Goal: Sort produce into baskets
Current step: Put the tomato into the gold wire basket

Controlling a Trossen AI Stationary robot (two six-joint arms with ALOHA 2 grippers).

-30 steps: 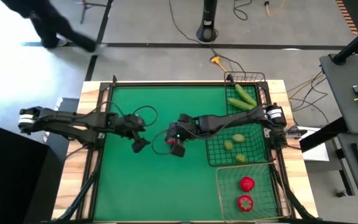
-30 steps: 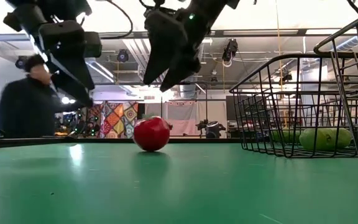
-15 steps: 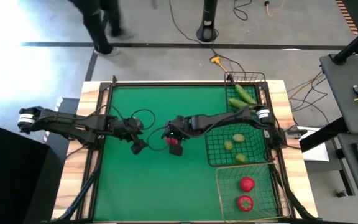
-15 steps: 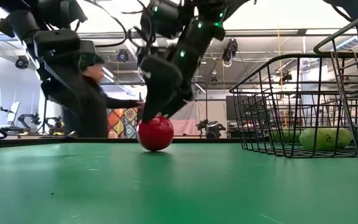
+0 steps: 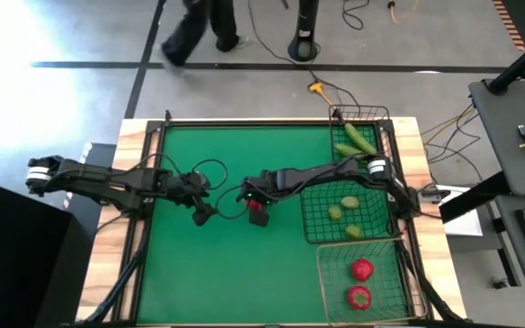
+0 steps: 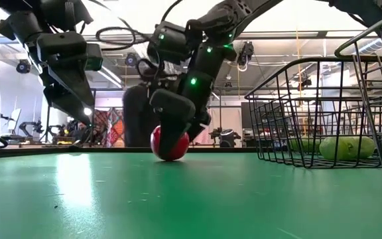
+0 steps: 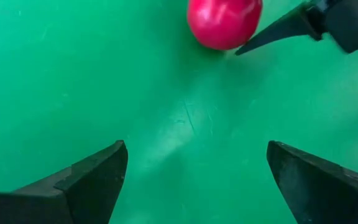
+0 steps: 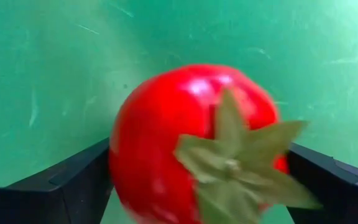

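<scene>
My right jaws have dropped around the last loose tomato.

The round red toy tomato with a green star top [image 8: 197, 143] sits mid-worktop, left of the baskets; my right gripper [image 5: 257, 211] straddles it, released, ready to clench; left gripper [image 5: 204, 215] waits agape beside.

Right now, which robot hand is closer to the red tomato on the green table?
The right one. The right gripper is down over the red tomato, with an open finger on each side of it. The left gripper hangs open beside it, a short way off and not touching.
</scene>
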